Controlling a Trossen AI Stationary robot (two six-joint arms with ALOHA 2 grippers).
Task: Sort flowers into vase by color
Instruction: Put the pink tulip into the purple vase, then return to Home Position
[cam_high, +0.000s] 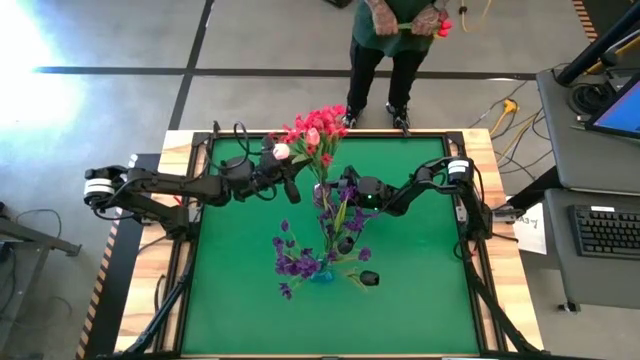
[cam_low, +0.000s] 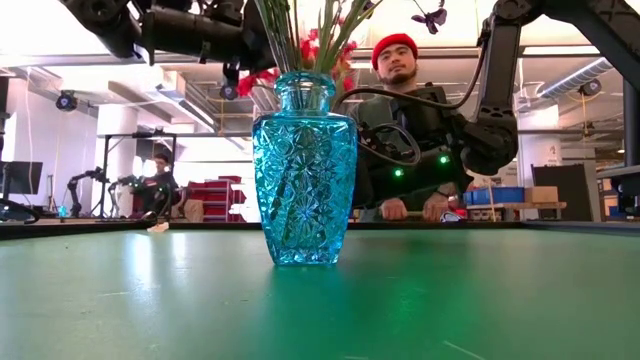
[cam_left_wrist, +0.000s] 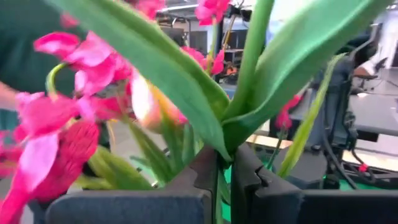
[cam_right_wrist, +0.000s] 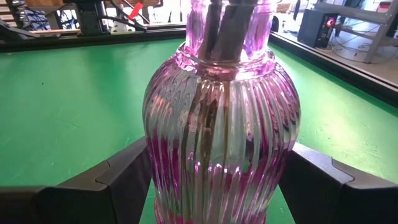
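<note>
On the green table (cam_high: 240, 300), the left gripper (cam_left_wrist: 224, 163) pinches a green stem (cam_left_wrist: 252, 56) upright, its pink bloom (cam_high: 312, 136) well above the pink vase (cam_right_wrist: 221, 134); the right gripper (cam_right_wrist: 214, 177) stands wide around that vase.

The bench (cam_high: 240, 300) has a green top. On it stand a blue glass vase (cam_low: 304, 170) and a purple glass vase (cam_right_wrist: 221, 124).

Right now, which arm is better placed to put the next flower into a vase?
Left. The left gripper is shut on a green stem beside the red blooms. The right gripper stands open around the purple vase, seemingly steadying it.
</note>
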